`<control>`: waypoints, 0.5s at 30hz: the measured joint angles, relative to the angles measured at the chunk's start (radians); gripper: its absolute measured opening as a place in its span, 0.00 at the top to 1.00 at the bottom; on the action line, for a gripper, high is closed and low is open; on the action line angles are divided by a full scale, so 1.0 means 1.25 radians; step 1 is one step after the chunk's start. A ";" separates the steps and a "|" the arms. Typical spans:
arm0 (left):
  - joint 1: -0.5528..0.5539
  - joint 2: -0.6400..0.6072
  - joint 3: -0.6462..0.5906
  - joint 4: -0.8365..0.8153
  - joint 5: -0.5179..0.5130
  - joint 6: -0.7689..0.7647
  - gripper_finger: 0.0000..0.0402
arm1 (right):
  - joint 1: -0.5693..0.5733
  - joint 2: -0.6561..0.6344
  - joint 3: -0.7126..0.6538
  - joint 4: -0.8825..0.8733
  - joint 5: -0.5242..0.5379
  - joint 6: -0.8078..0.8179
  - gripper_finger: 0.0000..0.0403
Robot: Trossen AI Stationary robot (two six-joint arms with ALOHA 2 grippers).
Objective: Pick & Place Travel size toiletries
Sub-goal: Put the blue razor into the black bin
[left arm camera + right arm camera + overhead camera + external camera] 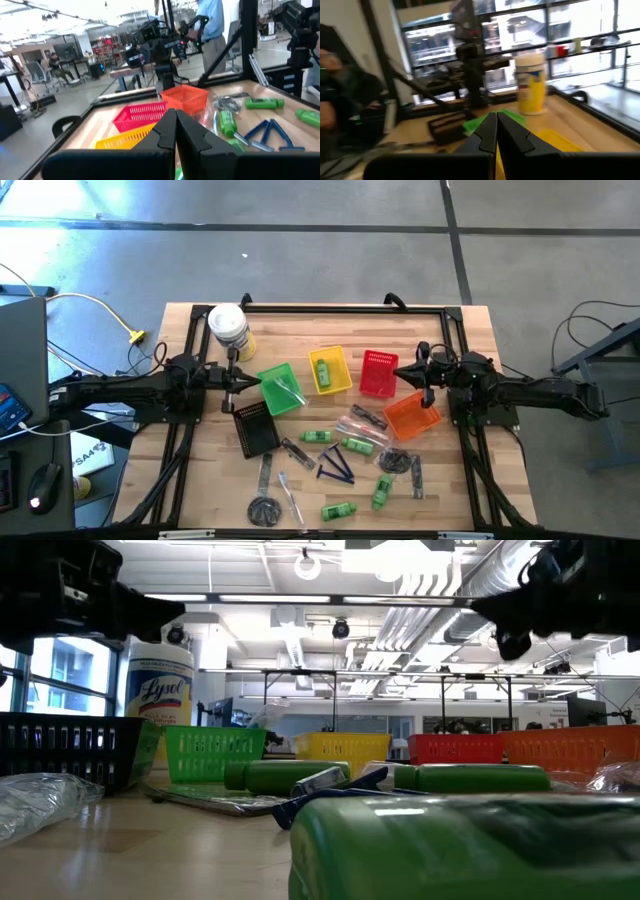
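Overall layout: five small baskets stand in a row across the middle of the table [200, 480], with loose toiletries on the half toward the near edge.
Baskets: five, namely black basket [256, 429], green basket [279, 388], yellow basket [331, 370], red basket [379, 373], orange basket [411, 416].
Basket contents: the yellow basket holds one green bottle [323, 370]; the green basket holds one clear stick [285, 387]; the contents of the other three cannot be told.
Loose green mini bottles: four, namely one [317, 437] and one [359, 446] near the table's centre, one toward the near right corner, one [338, 509] at the near edge.
Dark blue razors: about three, overlapping in one cluster [336, 466] between the bottles.
Combs: at least three dark flat pieces, one [296, 451] beside the black basket, one [367, 416] beside the orange basket, one [416, 476] toward the near right corner.
Round pieces: two, one [265, 509] at the near edge and one [394, 461] below the orange basket.
Loose clear stick: one [290, 496] at the near edge.
Canister: one white canister with yellow label [230, 328] near the far left corner.
Left gripper [246, 385]: fingers closed together, holding nothing, above the table between the canister and the green basket.
Right gripper [406, 370]: fingers closed together, holding nothing, above the gap between the red and orange baskets.
Surface: light wooden tabletop inside a black frame.
Room: grey concrete floor [320, 240]; a yellow cable [120, 320] lies off the left edge; the low view shows a white ceiling with pipes [420, 590]; the left wrist view shows a person [212, 35] standing beyond the table.
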 joint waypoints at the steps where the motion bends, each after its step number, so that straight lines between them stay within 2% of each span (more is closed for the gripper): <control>1: 0.000 0.000 0.000 0.001 0.000 -0.002 1.00 | 0.021 0.008 0.023 -0.029 0.001 0.008 0.99; 4: 0.000 0.000 0.000 0.000 0.000 -0.024 1.00 | 0.099 0.032 0.116 -0.190 0.051 0.021 0.99; 11: 0.000 0.000 0.000 -0.028 0.000 -0.052 1.00 | 0.348 0.211 0.397 -0.611 0.350 0.123 0.99; 15: 0.000 0.000 0.000 -0.051 -0.001 -0.084 1.00 | 0.467 0.356 0.538 -0.797 0.402 0.270 0.99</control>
